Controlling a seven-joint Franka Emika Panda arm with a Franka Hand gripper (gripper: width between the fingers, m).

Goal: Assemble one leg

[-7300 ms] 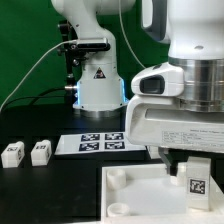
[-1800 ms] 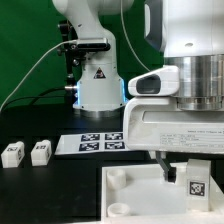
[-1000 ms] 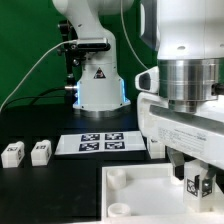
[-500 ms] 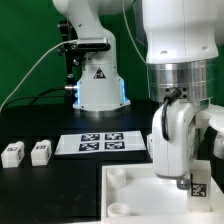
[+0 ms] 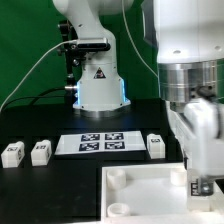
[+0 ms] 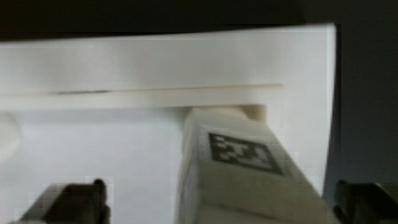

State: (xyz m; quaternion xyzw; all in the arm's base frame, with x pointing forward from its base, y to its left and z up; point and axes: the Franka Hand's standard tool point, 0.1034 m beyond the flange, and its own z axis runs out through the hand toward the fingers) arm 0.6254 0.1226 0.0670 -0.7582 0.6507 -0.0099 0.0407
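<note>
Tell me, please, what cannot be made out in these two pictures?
- Exterior view: the end effector is smeared by motion blur, so its fingers cannot be told apart.
- Exterior view: the leg at the tabletop is partly veiled by that blur, so its seating is unclear.
- Wrist view: one end of the leg is cut off by the picture edge.
- Exterior view: the tags on the two spare legs are too small to read.

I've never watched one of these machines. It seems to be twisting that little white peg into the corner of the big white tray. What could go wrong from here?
Two things, I'd guess. The end effector blurs as it turns around the leg with open jaws, and the fingers might later slip and leave it loose in the tabletop. Whether the jaws will grip firmly is hard to tell. Also, another spare leg lies close beside the arm, where a sweep could knock it.
</note>
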